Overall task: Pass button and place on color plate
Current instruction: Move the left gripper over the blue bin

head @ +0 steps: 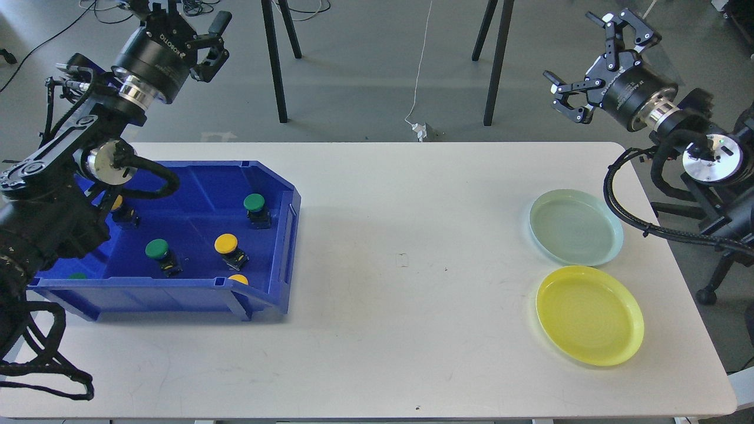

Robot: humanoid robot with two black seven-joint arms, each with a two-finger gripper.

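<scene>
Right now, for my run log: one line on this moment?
left gripper open, raised | right gripper open, raised | buttons in bin | plates empty

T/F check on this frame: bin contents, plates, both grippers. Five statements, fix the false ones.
1. The blue bin holds both green and yellow buttons. True.
2. A button already lies on the yellow plate. False: both it and the pale green plate are empty.
3. The left gripper is open and holds nothing. True.
4. The right gripper is shut on a green button. False: it is open, empty, raised beyond the table's far right corner.
5. The pale green plate lies nearer the robot than the yellow plate. False: the yellow one is nearer.
</scene>
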